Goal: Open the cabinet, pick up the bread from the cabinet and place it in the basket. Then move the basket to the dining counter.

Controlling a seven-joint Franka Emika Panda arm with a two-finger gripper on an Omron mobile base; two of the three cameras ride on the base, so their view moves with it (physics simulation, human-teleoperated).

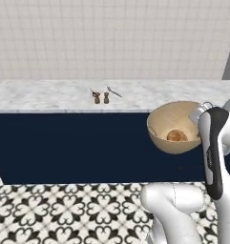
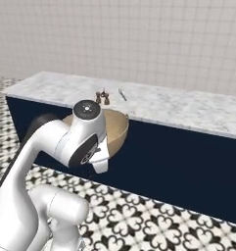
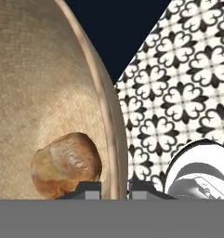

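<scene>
**Basket held off the floor before the dining counter**

Basket [image 1: 172,127] hangs in the left base view in front of the plain navy face of the dining counter [image 1: 49,95], below the marble top's near edge, tilted so its pale inside faces the camera. The bread [image 1: 176,136] lies low inside it. The white arm meets the basket's right rim. Near the middle of the counter top stand two small brown shakers [image 1: 101,98], with a thin silver utensil [image 1: 113,91] just behind them. No writing can be read on anything.

From the right base view the basket [image 2: 118,128] shows behind the arm's wrist, which covers much of it, level with the counter's navy front. The shakers [image 2: 102,97] and utensil [image 2: 122,94] sit towards the top's near edge, beyond the basket. Patterned black-and-white floor tiles [image 2: 153,215] lie below.

In the hand view the gripper [image 3: 115,188] straddles the basket's rim [image 3: 114,139], one fingertip [image 3: 89,189] inside and one outside, apparently clamped on it, though the tips are mostly cut off. The bread [image 3: 67,165] rests against the woven inner wall, just beside the inside fingertip.
</scene>
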